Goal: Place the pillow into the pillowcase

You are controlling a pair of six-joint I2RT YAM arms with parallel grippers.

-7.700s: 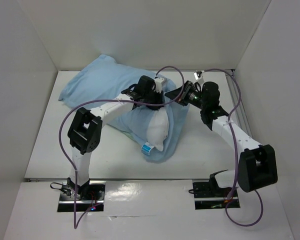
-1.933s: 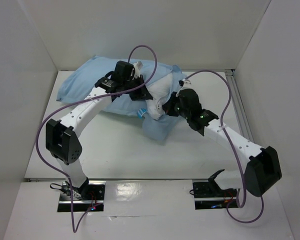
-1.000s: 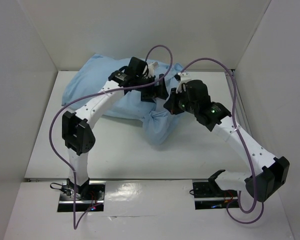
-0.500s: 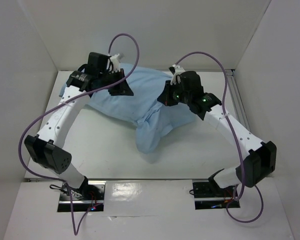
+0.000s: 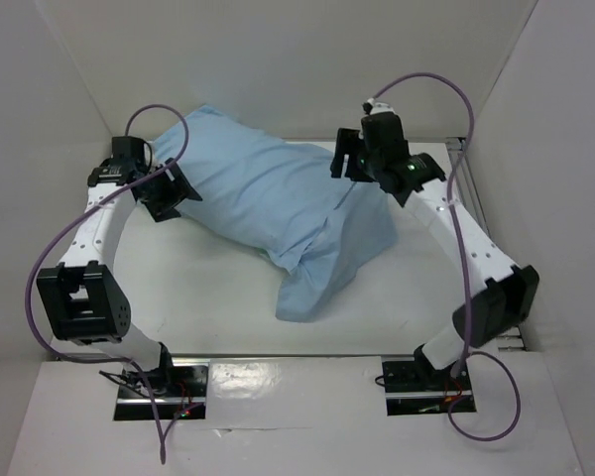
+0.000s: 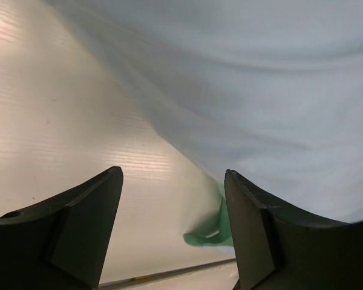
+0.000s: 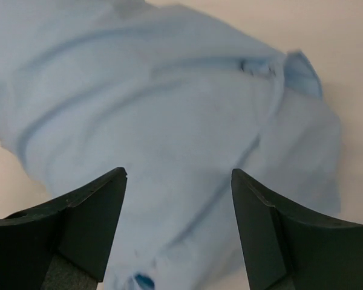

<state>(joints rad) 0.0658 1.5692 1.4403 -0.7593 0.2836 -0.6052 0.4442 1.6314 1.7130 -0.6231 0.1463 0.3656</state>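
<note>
Plainly, the pale blue, wrinkled cloth pillowcase (image 5: 268,193) lies plump and filled on the white table (image 5: 198,297), slanting from the far left toward the near middle, where its limp end lies flat; the pillow is wholly covered by the cloth and shows only as the bulge. The left gripper (image 5: 174,188) sits just beside the case's far-left end, its arm bent out along the left side, jaws apart with nothing between them. The right gripper (image 5: 349,164) hangs over the case's far-right edge, its arm stretched well forward, jaws likewise spread and empty
</note>
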